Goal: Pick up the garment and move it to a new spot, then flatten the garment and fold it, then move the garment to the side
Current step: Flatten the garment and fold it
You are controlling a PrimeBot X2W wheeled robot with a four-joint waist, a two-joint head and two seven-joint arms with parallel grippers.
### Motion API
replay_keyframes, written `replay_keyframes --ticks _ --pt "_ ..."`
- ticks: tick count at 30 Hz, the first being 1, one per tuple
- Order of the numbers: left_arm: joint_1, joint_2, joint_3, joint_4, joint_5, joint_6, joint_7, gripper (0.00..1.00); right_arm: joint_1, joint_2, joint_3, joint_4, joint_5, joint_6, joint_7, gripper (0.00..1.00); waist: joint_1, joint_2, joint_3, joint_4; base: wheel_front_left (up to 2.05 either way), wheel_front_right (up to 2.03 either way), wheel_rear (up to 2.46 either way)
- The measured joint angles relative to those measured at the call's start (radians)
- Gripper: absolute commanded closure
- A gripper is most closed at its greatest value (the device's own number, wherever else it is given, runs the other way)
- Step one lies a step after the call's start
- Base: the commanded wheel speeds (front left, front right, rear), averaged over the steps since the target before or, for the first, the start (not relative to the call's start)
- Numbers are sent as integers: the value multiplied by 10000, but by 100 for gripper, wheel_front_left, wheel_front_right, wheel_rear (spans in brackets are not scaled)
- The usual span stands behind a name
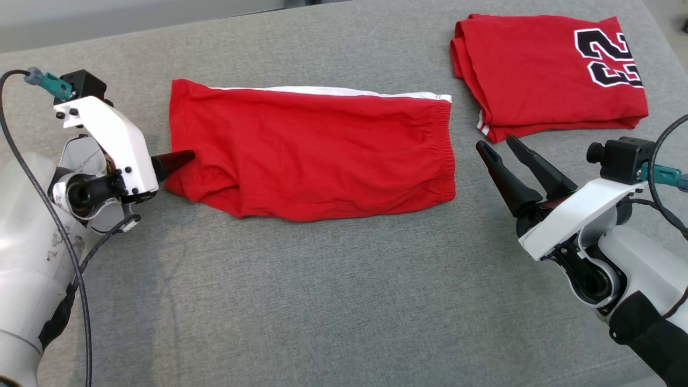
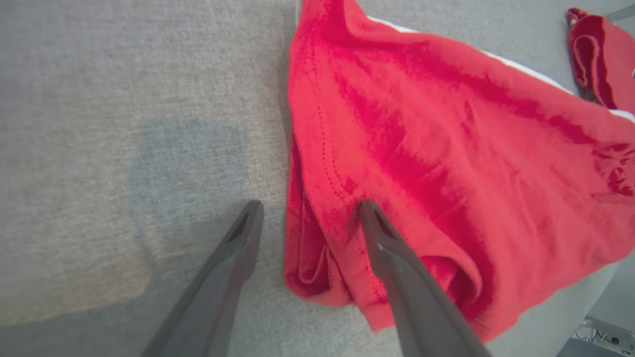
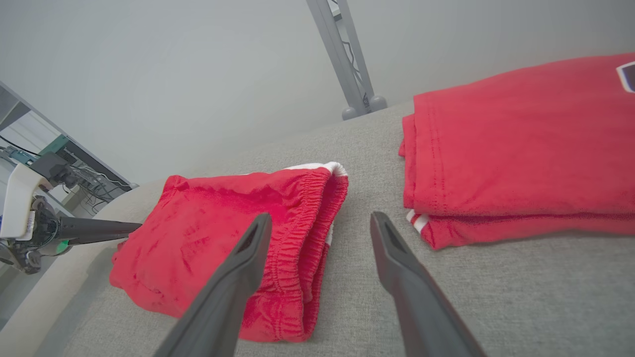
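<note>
Garment was found lying flat, apparently folded in 2, on the table; the move aside was judged outstanding. Left gripper was seen spread astride its hem, right gripper spread near the waistband, nothing grasped.

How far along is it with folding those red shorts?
Done: the red shorts lie flat on the grey table, apparently folded once. In hand: the left gripper, open, straddles their hem; the right gripper hangs open beside the waistband. Left: probably another fold, then moving them aside.
</note>
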Motion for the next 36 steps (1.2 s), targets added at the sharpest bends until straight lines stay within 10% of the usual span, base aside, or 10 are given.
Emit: replay_keyframes --ticks 8,10,13,36 --pt "136 -15 337 -6 -750 -29 928 0 288 25 -222 65 -84 0 -2 0 0 0 75 -296 0 0 0" --pt "158 -23 359 -54 -838 -13 1026 28 314 44 -224 84 -86 0 0 0 0 0 62 -315 0 0 0" --pt "187 -84 437 -151 -968 75 1068 100 319 71 -234 111 -84 0 -2 0 0 0 73 -338 0 0 0" --pt "1954 17 299 -1266 -1290 203 1313 100 873 27 374 646 320 0 -2 0 0 0 -1545 763 0 0 0"
